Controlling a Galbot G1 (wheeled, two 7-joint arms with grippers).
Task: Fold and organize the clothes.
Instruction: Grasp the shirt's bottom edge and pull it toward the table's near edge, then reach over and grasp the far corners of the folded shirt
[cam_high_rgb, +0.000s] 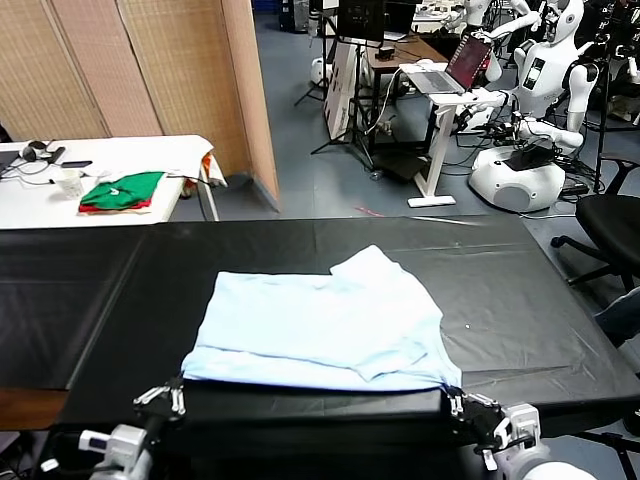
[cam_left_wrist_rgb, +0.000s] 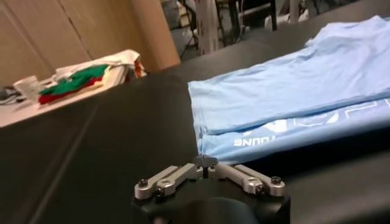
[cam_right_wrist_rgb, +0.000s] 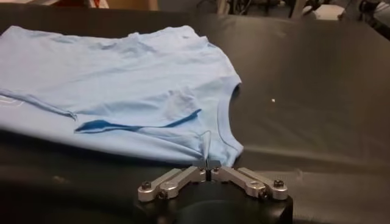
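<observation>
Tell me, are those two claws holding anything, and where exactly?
Both pinch the light-blue T-shirt along its near edge: the left claw grips its near left corner, the right claw its near right corner.

The right claw (cam_right_wrist_rgb: 208, 163) pinches a thin fold at the near edge of the light-blue T-shirt (cam_right_wrist_rgb: 134, 91), which lies folded on the black desk (cam_right_wrist_rgb: 317, 73).
</observation>
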